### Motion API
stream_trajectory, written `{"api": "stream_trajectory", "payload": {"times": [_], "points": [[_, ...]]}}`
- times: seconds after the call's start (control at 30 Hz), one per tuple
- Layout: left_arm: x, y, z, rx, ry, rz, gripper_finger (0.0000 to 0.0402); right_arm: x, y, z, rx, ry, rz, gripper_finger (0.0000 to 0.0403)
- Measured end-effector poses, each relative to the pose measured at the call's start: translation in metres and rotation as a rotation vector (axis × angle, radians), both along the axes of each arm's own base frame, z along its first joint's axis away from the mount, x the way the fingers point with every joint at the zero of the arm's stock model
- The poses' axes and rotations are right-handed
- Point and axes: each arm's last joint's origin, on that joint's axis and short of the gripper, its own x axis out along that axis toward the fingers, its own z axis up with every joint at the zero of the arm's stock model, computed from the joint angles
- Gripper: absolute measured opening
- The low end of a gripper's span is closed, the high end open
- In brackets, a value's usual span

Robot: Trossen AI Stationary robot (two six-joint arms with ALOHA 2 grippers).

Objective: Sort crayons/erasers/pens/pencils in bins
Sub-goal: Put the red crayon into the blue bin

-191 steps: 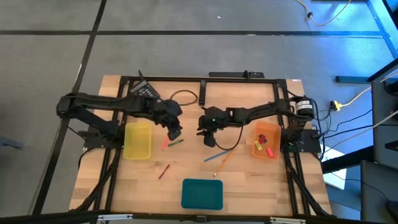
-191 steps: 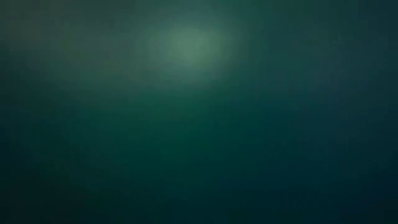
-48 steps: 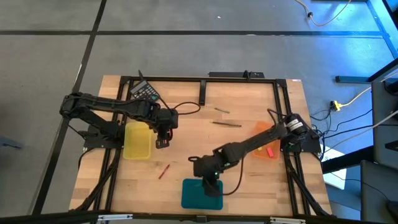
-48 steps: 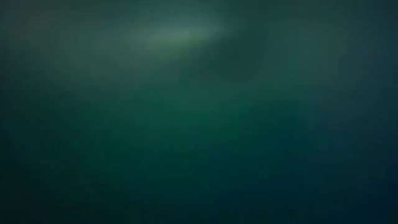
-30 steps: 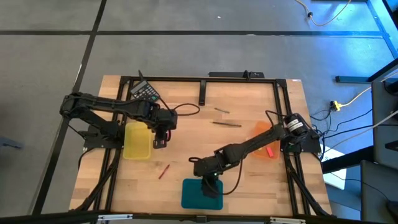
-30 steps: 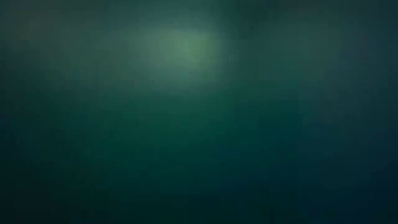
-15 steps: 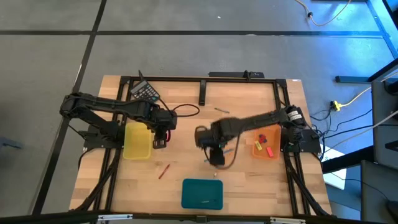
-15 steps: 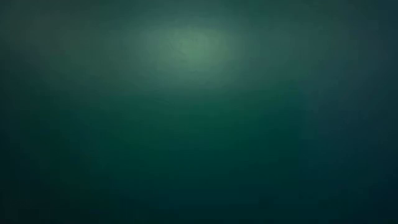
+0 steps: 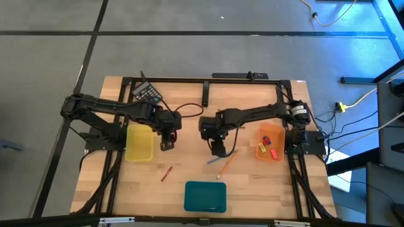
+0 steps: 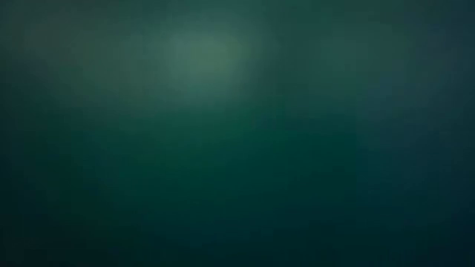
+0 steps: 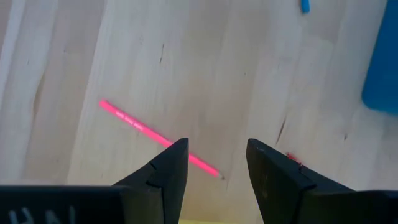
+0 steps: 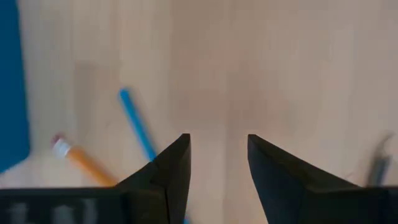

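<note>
My left gripper [image 9: 167,142] [image 11: 217,146] hangs open beside the yellow bin [image 9: 139,142], on its right. Ahead of it a reddish crayon [image 11: 158,140] [image 9: 166,173] lies flat on the wood. My right gripper [image 9: 218,149] [image 12: 217,140] is open over the table's middle. Just to its near side lie a blue pen [image 9: 216,159] [image 12: 137,124] and an orange pencil [image 9: 227,164] [image 12: 81,158]. The teal bin [image 9: 205,197] sits at the near edge. The orange bin [image 9: 269,142] on the right holds small erasers [image 9: 273,152].
A black calculator [image 9: 146,93] lies at the far left, and a black cable [image 9: 189,108] loops behind the left arm. A black frame rail [image 9: 205,80] runs round the tabletop. Bare wood lies between crayon and teal bin. The low view gives only a dark green blur.
My right gripper has drawn back from over the teal bin toward the far edge, ending above the table's middle just beyond the blue pen and the orange pencil. The green crayon has gone from its place right of the yellow bin.
</note>
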Motion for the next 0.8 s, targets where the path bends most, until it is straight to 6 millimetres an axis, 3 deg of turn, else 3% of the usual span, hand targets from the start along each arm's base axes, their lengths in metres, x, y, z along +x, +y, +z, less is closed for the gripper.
{"api": "stream_trajectory", "payload": {"times": [0.13,0.27,0.5,0.63,0.8], "points": [[0.005,-0.002,0.002,0.002,-0.058,0.046,0.0156,0.010,-0.004,-0.004,-0.037,-0.125,-0.024,0.0160],[0.013,-0.003,0.006,0.084,-0.157,0.032,0.0156,0.025,-0.003,-0.008,-0.042,-0.354,-0.001,0.0160],[0.016,-0.003,0.009,0.377,-0.189,0.011,0.0156,0.030,-0.008,-0.027,-0.128,-0.705,0.042,0.0160],[0.013,-0.012,0.004,0.499,-0.177,0.050,0.0156,0.026,-0.001,-0.034,-0.187,-0.734,0.069,0.0160],[0.007,-0.038,-0.004,0.334,-0.222,0.195,0.0156,0.022,0.037,-0.036,-0.222,-0.619,0.099,0.0160]]}}
